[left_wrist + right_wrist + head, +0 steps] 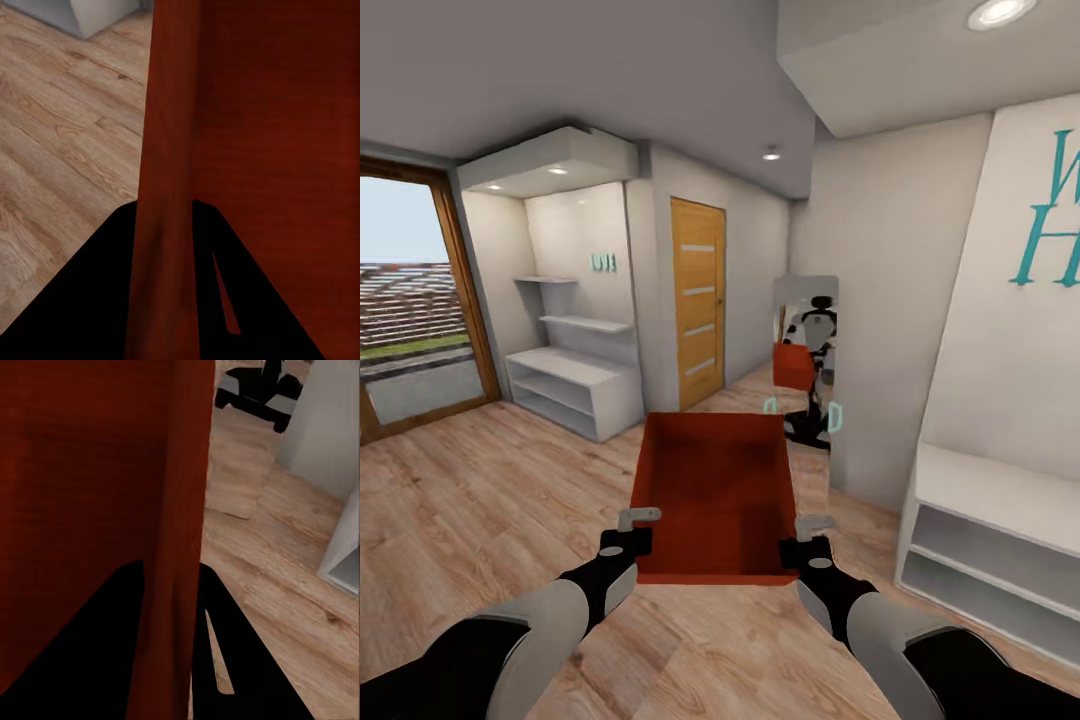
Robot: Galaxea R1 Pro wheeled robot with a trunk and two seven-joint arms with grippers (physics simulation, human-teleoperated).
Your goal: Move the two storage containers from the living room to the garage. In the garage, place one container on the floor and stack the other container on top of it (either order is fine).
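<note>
The bin point(715, 490) hangs at 12 o'clock, dead ahead over the plank floor point(490, 500), carried between both arms. The left gripper point(628, 535) pinches its left wall, the right gripper point(808, 540) its right wall, each clamped astride the thin rim. It looks light and stiff but smooth-walled, so it may slip; matched grips near the corners keep it level. A wooden door point(698, 300) stands at 12, a mirror point(806, 360) at 1.

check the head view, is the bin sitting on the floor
No, the bin is held up above the wood floor between the left gripper and right gripper.
</note>
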